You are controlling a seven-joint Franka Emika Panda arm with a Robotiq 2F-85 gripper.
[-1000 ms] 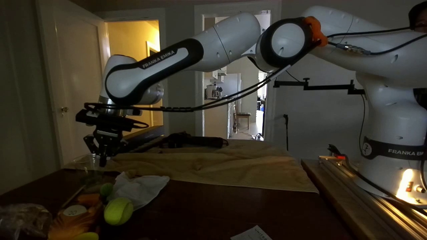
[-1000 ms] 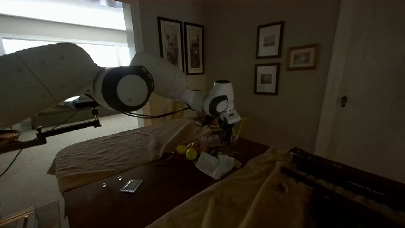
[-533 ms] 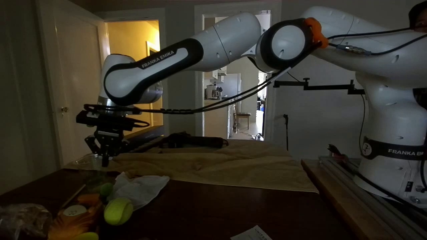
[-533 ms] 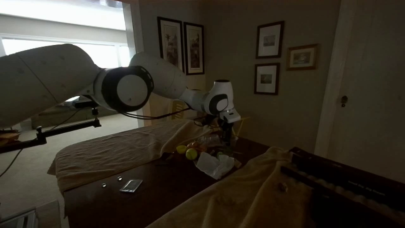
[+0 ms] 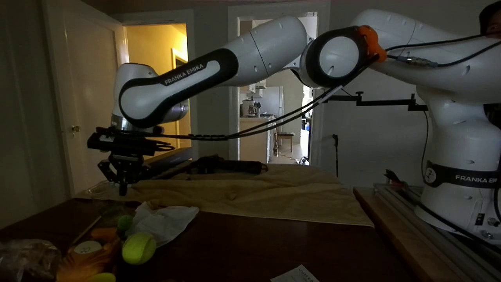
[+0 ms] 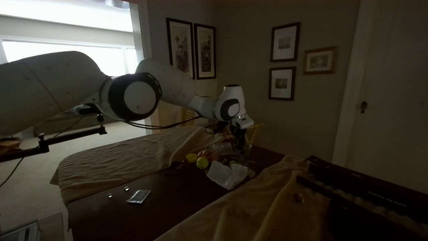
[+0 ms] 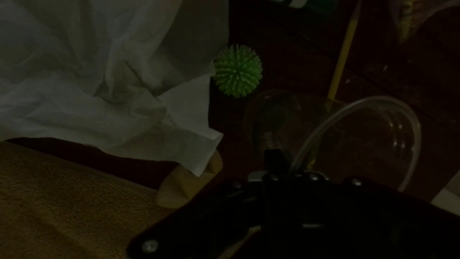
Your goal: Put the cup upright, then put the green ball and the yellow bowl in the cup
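My gripper (image 7: 282, 160) is over the table's far end in both exterior views (image 5: 123, 191) (image 6: 239, 150). Its fingers are close together, with the rim of a clear cup (image 7: 325, 127) running between them in the wrist view. The cup is tilted, its mouth toward the lower right there; it shows faintly in both exterior views (image 5: 105, 196) (image 6: 247, 149). A small spiky green ball (image 7: 238, 71) lies beside white paper and near the cup's base. It also shows in both exterior views (image 5: 125, 222) (image 6: 232, 163). A tan-yellow folded thing (image 7: 190, 181) lies partly under the paper; I cannot tell whether it is the bowl.
Crumpled white paper (image 5: 168, 219) lies near the cup. A tennis ball (image 5: 139, 248), an orange package (image 5: 86, 260), a clear plastic bag (image 5: 29, 256) and a thin stick (image 7: 343, 59) lie close by. A tan towel (image 5: 250, 199) covers one table side. A yellow thing (image 6: 191, 158) is beside the tennis ball.
The arm's elbow has sunk slightly and the wrist has moved a little left in both exterior views. The faint cup has shifted slightly at the gripper. The green ball and paper have not moved.
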